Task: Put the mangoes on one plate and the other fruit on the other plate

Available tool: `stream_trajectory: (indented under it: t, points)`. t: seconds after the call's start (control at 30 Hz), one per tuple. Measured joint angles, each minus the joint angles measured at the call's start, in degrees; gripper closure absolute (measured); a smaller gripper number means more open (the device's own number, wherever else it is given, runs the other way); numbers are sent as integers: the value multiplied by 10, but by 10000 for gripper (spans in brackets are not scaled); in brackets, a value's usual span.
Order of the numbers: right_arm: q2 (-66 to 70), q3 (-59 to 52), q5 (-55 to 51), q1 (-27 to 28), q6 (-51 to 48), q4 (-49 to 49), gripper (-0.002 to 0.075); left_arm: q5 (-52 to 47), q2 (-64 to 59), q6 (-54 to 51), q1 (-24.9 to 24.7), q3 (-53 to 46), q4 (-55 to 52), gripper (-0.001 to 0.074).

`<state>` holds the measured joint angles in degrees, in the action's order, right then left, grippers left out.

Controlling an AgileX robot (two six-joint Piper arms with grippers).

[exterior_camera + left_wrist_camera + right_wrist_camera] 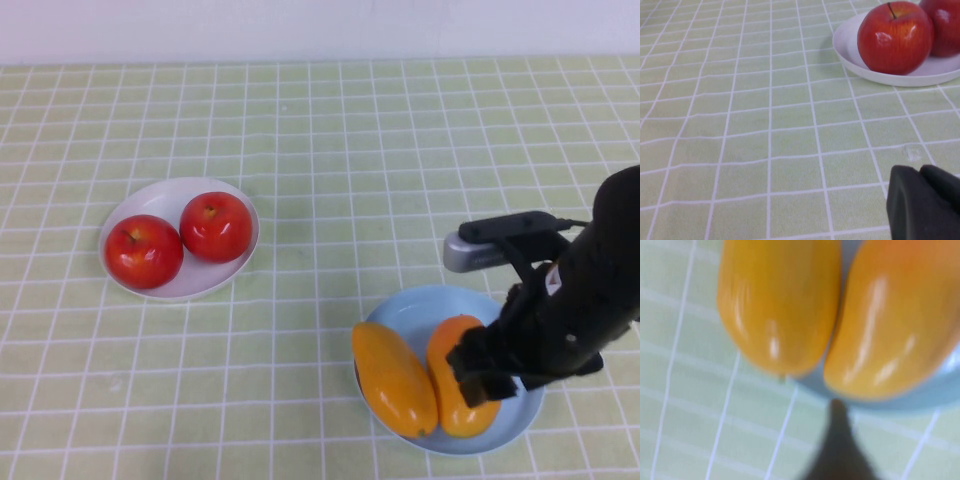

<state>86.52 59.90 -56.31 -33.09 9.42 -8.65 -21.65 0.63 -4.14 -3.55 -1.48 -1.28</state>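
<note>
Two yellow-orange mangoes (pixel 393 378) (pixel 457 385) lie side by side on the light blue plate (pixel 415 310) at the front right; the left one overhangs the rim. My right gripper (pixel 480 372) hovers just over the right mango (pixel 890 325), open and holding nothing; only one of its dark fingers (pixel 838 440) shows in the right wrist view. Two red apples (pixel 144 250) (pixel 215 226) sit on the white plate (pixel 225 272) at the left. My left gripper (pixel 922 172) is out of the high view; it rests shut and empty near the white plate (pixel 850 55).
A green checked cloth (pixel 330 150) covers the table up to the white wall at the back. Open cloth lies between the two plates and behind them.
</note>
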Motion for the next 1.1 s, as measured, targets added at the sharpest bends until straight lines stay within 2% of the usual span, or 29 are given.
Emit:
stream_trajectory:
  t: [0.03,0.17,0.2,0.3,0.47,0.67,0.83,0.97,1.1]
  points:
    - [-4,0,-14,0,1,-1,279,0,0,0,0,0,0,731]
    - [-20,0,-61,0,5,-11,590,0,0,0,0,0,0,731]
    - [-23,0,-68,0,5,-12,641,0,0,0,0,0,0,731]
    - [-37,0,-79,0,7,-13,711,0,0,0,0,0,0,731]
    - [-74,0,-112,0,5,-15,736,0,0,0,0,0,0,731]
    - [-115,0,-78,0,-127,10,741,0,0,0,0,0,0,731]
    - [-147,-8,-61,0,-146,32,741,0,0,0,0,0,0,731]
    - [-209,-73,37,19,-156,43,741,0,0,0,0,0,0,731]
    - [-323,-198,171,73,-176,47,741,0,0,0,0,0,0,731]
